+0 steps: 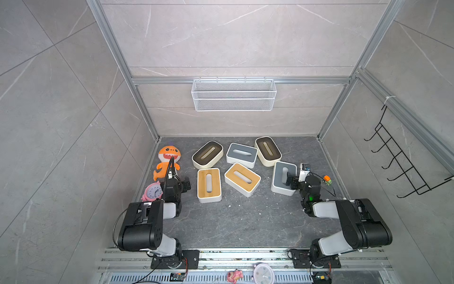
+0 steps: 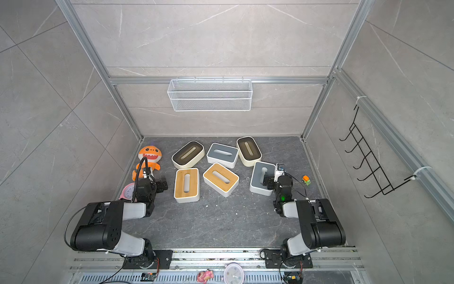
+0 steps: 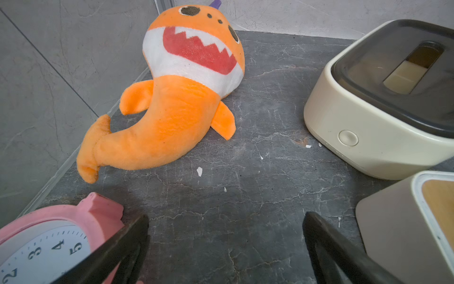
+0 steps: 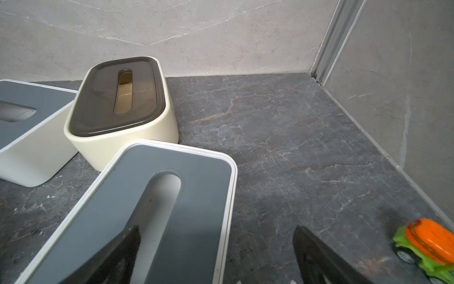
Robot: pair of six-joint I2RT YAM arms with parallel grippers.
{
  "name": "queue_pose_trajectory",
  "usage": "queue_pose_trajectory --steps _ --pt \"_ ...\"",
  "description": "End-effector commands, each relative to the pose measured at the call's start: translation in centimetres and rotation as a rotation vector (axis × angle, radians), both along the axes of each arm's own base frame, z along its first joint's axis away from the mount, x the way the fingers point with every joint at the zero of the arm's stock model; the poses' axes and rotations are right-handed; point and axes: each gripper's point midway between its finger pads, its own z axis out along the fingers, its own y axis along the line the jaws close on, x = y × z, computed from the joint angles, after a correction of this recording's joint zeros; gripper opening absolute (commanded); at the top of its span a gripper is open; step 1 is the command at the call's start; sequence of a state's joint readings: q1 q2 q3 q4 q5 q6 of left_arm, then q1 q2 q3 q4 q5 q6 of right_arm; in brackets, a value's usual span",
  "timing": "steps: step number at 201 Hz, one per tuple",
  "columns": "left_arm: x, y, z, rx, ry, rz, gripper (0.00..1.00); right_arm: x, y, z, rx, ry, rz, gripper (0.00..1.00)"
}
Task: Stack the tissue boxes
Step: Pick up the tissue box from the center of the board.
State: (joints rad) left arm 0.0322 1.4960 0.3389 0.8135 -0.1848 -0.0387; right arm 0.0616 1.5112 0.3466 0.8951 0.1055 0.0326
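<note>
first pick not yet made: six tissue boxes lie singly on the surface; right hand, spread, hovers over the near grey-lidded box; left hand, spread and empty, beside a tan-lidded box; next, by judgement: straddle the box, close, lift

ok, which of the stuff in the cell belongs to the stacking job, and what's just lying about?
Job:
left wood-lid box, middle wood-lid box, back grey-lid box, right grey-lid box, left brown-lid box, right brown-lid box.

Lying about:
shark plush, pink clock, toy car, wire basket.
</note>
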Motion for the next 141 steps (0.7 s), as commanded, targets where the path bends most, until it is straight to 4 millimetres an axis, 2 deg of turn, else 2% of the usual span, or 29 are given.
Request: queue_pose_trajectory --steps 1,141 --pt "0.86 0.05 1.52 0.008 -0.053 0.005 1.0 0.17 -0.02 0.24 0.0 -0.015 -0.004 1.0" --pt "0.82 0.0 1.45 0.008 -0.051 0.004 1.0 0.24 -0.03 0.28 0.002 -0.014 -0.002 1.0"
